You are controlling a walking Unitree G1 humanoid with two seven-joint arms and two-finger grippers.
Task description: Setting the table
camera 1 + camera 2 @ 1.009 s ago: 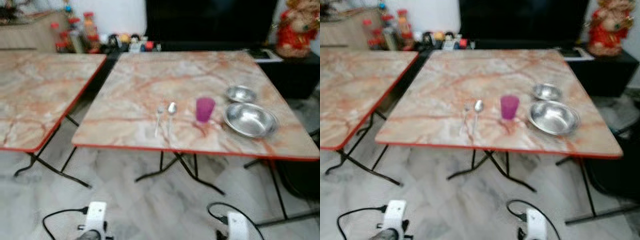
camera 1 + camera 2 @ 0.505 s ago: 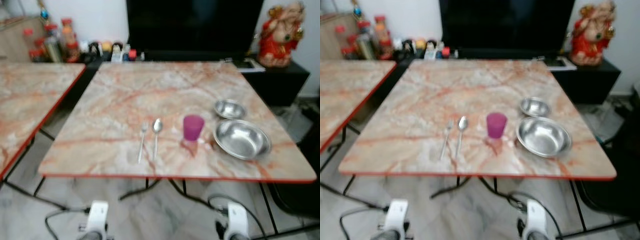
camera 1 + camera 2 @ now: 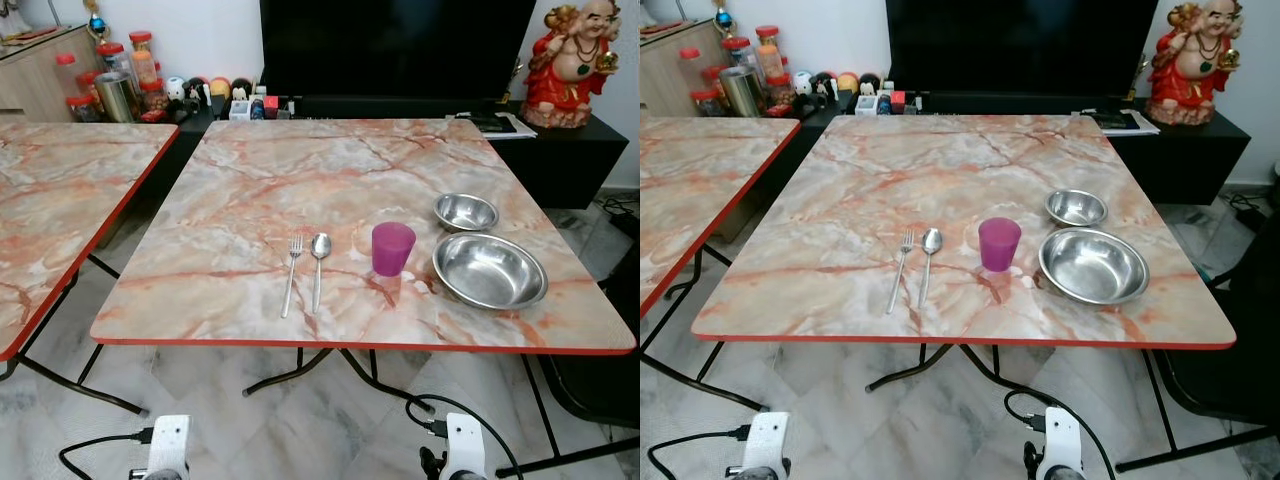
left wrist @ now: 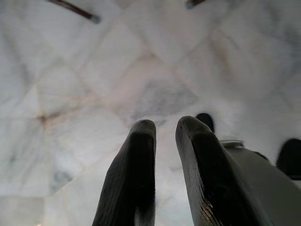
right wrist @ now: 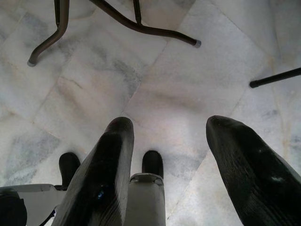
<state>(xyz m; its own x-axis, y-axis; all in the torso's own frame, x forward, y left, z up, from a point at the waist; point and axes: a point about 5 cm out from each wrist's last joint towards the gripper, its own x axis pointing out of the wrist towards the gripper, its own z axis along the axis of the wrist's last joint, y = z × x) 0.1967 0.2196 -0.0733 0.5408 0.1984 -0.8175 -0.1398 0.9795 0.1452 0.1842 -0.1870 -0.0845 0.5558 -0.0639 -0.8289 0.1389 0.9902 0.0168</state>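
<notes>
On the marble table (image 3: pixel 300 170) with a red edge, a fork (image 3: pixel 291 275) and a spoon (image 3: pixel 318 268) lie side by side near the front. To their right stands a purple cup (image 3: pixel 391 248). Further right a large steel bowl (image 3: pixel 489 270) sits with a small steel bowl (image 3: pixel 465 212) behind it. Both arms hang low in front of the table, their white wrists (image 3: pixel 165 450) at the bottom of the picture. My left gripper (image 4: pixel 164 127) points at the floor, shut with nothing in it. My right gripper (image 5: pixel 171 127) is open over the floor tiles.
A second marble table (image 3: pixel 60 200) stands to the left across a narrow gap. Behind are a black TV cabinet (image 3: pixel 560 150), jars (image 3: pixel 120 85) and a red figurine (image 3: pixel 577 55). Table legs (image 5: pixel 141 26) cross the white tiled floor; a dark chair (image 3: pixel 605 370) stands at the right.
The camera has swung right and steadied, so the set table is now centred and sharp. The things on it have not moved; both arms still hang low.
</notes>
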